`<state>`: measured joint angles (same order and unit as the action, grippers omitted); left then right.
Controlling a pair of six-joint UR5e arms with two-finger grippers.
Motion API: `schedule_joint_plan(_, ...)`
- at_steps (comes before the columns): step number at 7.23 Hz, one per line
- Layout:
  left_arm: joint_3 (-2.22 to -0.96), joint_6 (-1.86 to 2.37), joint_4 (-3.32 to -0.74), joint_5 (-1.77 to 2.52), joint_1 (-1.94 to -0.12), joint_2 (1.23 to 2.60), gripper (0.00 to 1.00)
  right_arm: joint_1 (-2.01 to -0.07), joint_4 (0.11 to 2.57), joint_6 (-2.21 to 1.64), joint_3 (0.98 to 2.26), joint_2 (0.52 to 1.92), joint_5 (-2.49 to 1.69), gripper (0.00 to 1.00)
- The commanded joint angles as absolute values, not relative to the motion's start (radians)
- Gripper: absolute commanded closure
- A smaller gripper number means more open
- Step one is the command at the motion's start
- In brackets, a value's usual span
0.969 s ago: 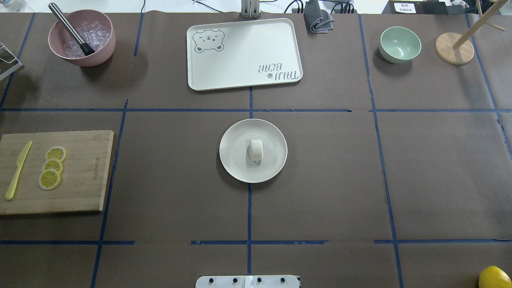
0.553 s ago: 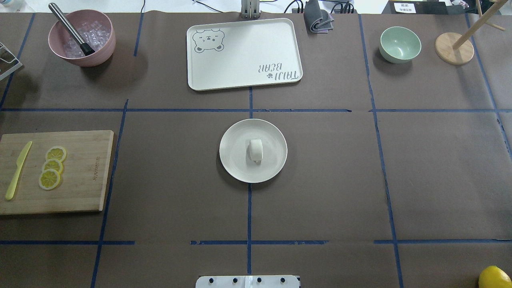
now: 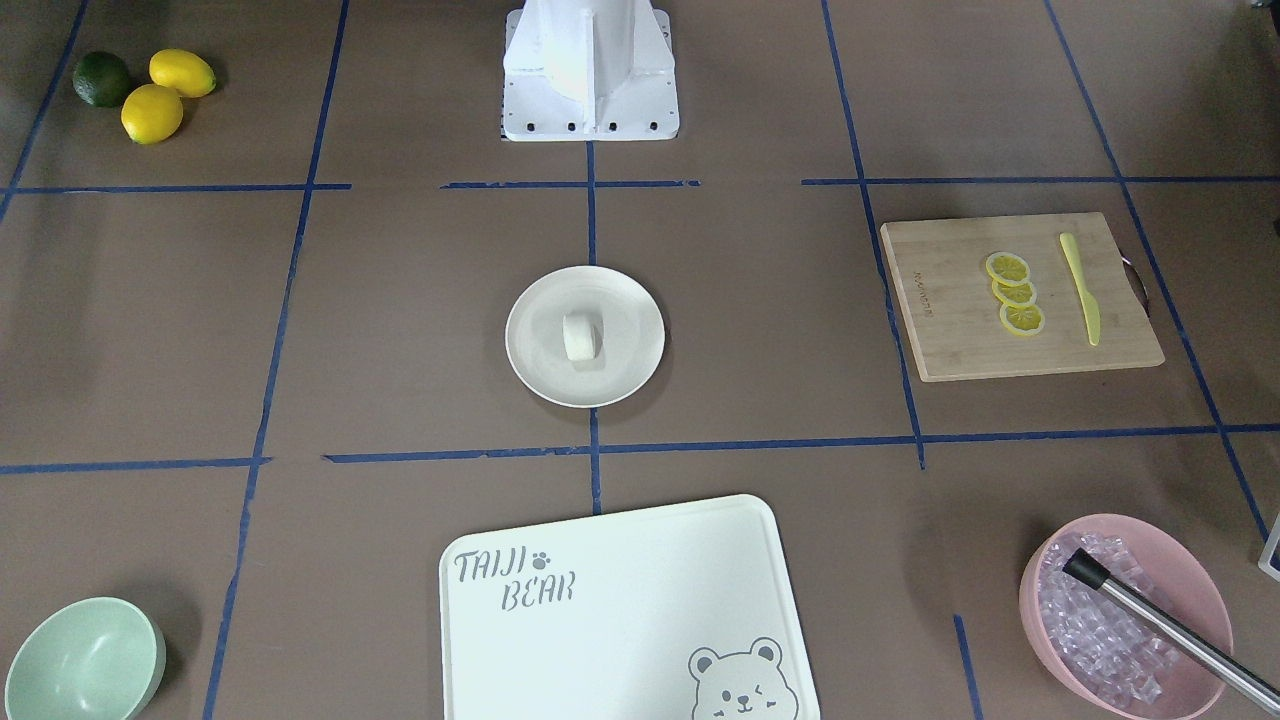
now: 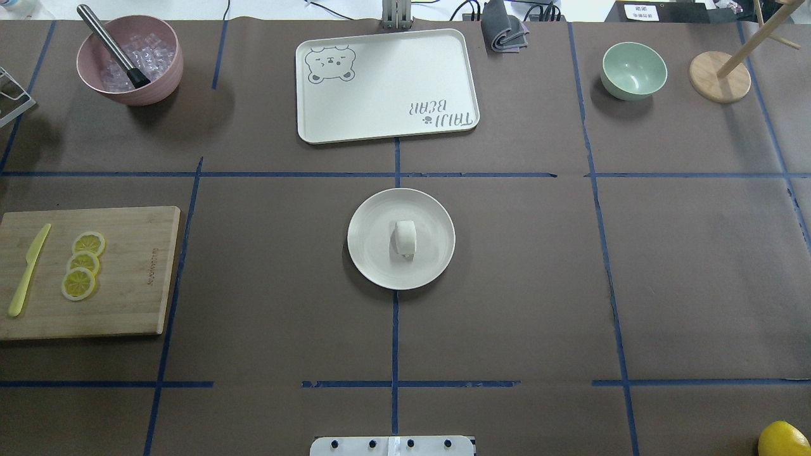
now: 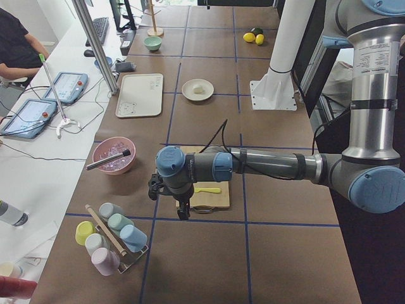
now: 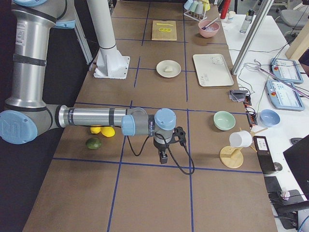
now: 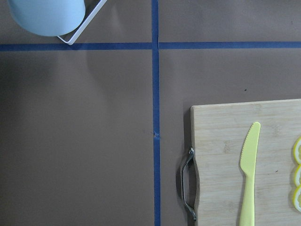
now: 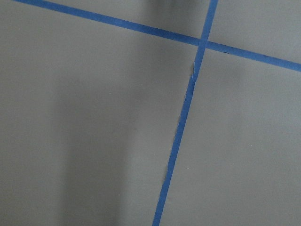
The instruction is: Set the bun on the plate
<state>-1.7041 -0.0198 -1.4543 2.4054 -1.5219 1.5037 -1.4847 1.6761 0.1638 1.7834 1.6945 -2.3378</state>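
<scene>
Hanging above the tabletop [image 4: 538,285] just beyond the handle end of the cutting board [image 4: 127,278], the left gripper [image 5: 181,214] points down; its fingers are apart. At the tabletop centre, the bun [image 4: 405,238] lies near the middle of the plate [image 4: 374,266], well apart from both arms. The right gripper [image 6: 161,158] hangs over bare tabletop near a blue tape crossing [image 8: 203,43]; its fingers are likewise apart.
</scene>
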Motion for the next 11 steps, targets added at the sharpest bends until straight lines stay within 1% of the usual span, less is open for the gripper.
schedule_joint_plan(1,-1.717,-0.025,-1.46,2.405,-1.522,1.49,0.0,-1.5,1.763,0.184,1.787,1.663,-2.341,0.0)
schedule_joint_plan(5,-1.733,-0.02,-1.46,2.407,-1.522,1.488,0.0,-1.499,1.752,0.184,1.784,1.664,-2.333,0.0)
schedule_joint_plan(6,-1.735,-0.023,-1.465,2.41,-1.52,1.444,0.0,-1.499,1.752,0.184,1.776,1.66,-2.332,0.0)
schedule_joint_plan(8,-1.73,-0.018,-1.543,2.408,-1.52,1.428,0.0,-1.499,1.752,0.184,1.767,1.655,-2.329,0.0)
schedule_joint_plan(11,-1.727,-0.02,-1.545,2.395,-1.52,1.428,0.0,-1.497,1.75,0.186,1.766,1.654,-2.31,0.0)
